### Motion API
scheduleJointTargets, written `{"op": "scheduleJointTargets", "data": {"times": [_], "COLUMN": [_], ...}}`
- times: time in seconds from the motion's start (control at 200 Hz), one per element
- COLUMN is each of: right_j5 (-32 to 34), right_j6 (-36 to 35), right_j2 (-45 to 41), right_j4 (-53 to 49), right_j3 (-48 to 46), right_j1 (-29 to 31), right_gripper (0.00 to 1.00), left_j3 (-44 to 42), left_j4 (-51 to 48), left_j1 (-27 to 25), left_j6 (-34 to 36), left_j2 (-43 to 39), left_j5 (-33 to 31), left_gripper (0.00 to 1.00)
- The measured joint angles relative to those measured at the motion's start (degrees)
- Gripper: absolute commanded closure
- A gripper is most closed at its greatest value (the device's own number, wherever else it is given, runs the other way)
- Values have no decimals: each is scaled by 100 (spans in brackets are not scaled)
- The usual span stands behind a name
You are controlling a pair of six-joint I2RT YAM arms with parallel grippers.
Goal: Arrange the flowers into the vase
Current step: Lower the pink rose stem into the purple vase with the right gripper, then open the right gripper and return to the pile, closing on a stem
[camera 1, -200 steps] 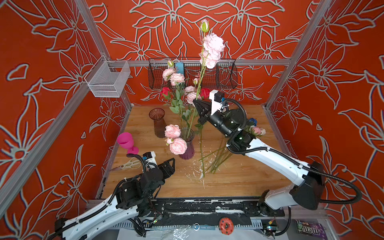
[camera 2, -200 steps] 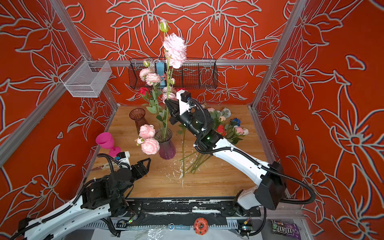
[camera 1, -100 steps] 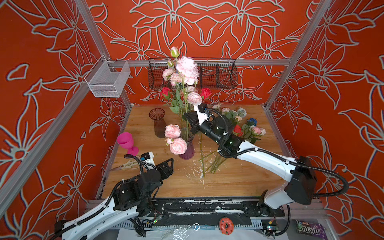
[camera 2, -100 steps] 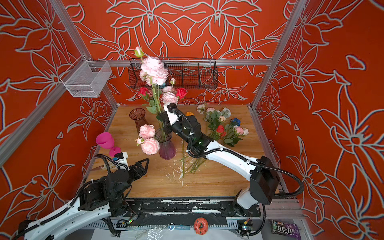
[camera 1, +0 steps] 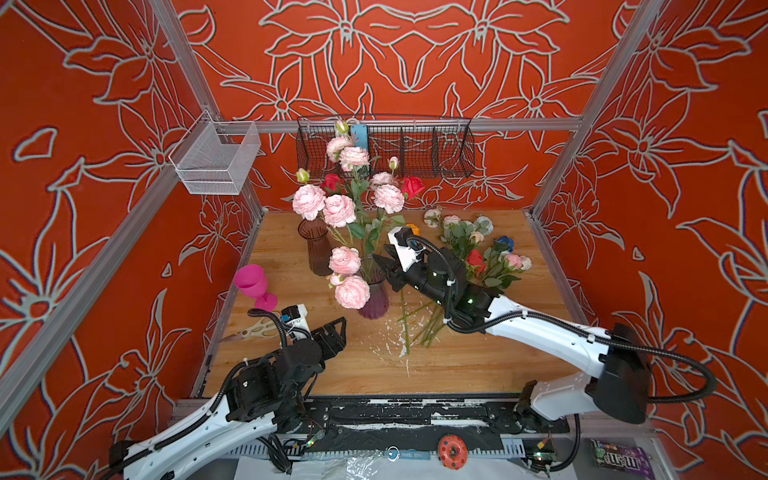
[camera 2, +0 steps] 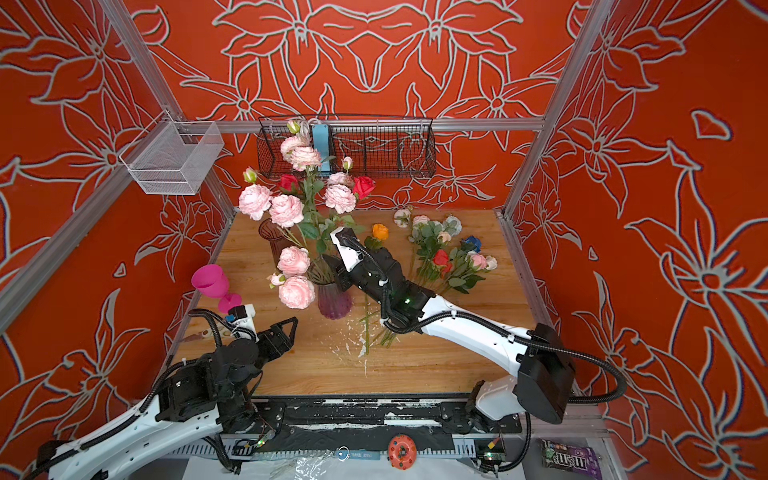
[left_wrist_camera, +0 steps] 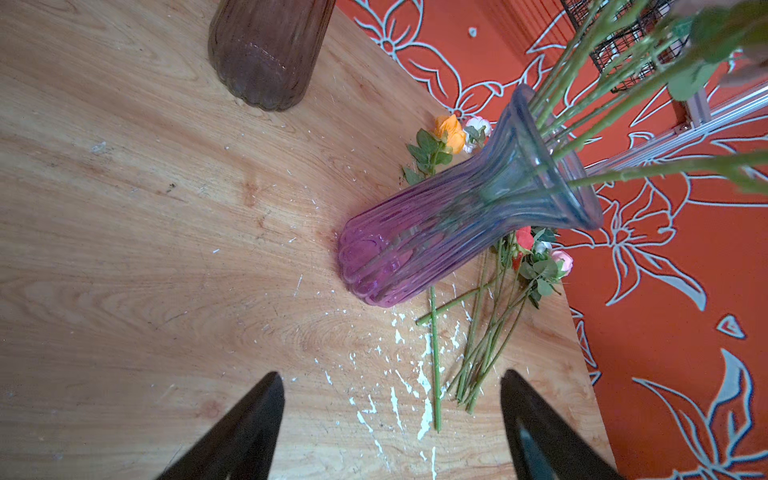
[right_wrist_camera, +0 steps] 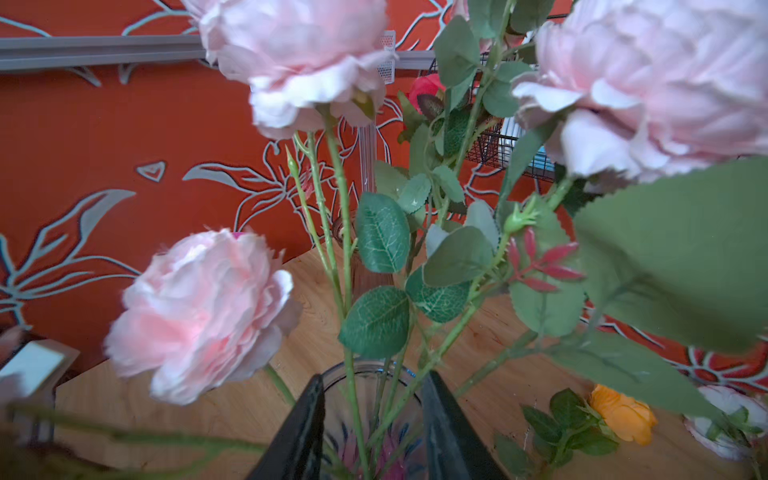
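Vase rim (left_wrist_camera: 592,212) at parted right claw (right_wrist_camera: 372,376); left claw (left_wrist_camera: 390,373) well apart

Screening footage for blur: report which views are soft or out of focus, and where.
Right wrist view: the near pink bloom and big leaf are soft, mid leaves crisp. Left wrist view: purple vase sharp, the close stems blurred. Both top views: sharp, colour fringing on the wall pattern.
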Motion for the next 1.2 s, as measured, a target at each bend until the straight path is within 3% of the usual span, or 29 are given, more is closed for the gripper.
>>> {"op": "scheduleJointTargets", "data": {"times": [0.275, 0.425, 0.56, 0.776, 0.866, 0.931, 1.196], "right_j5": [302, 1058, 1534, 1196, 938, 538, -608], "right_j6": [94, 339, 979, 2103, 2404, 2594, 3106], "right_j2": [-1250, -1954, -2146, -1631, -1211, -946, 291], "right_j4": [-422, -866, -1685, -2647, -2734, -2570, -2214], "right_j3": [-509, -809, -992, -1314, -1381, -1521, -1655], "right_j1": [57, 28, -525, -2076, -2411, -2702, -3814], "right_gripper": [57, 51, 49, 57, 75, 81, 81], "left_j3": [37, 92, -116, -621, -658, -658, -658], "left_j4": [4, 74, 367, 944, 1193, 1416, 2159], "left_j1": [0, 0, 0, 2, 2, 2, 4], "left_j6": [129, 175, 136, 24, 9, 2, -7], "left_j2": [197, 404, 490, 968, 1314, 1578, 2562], "left_j5": [-9, -7, 2, 166, 337, 498, 1163], "left_gripper": [17, 15, 15, 13, 12, 12, 10]}}
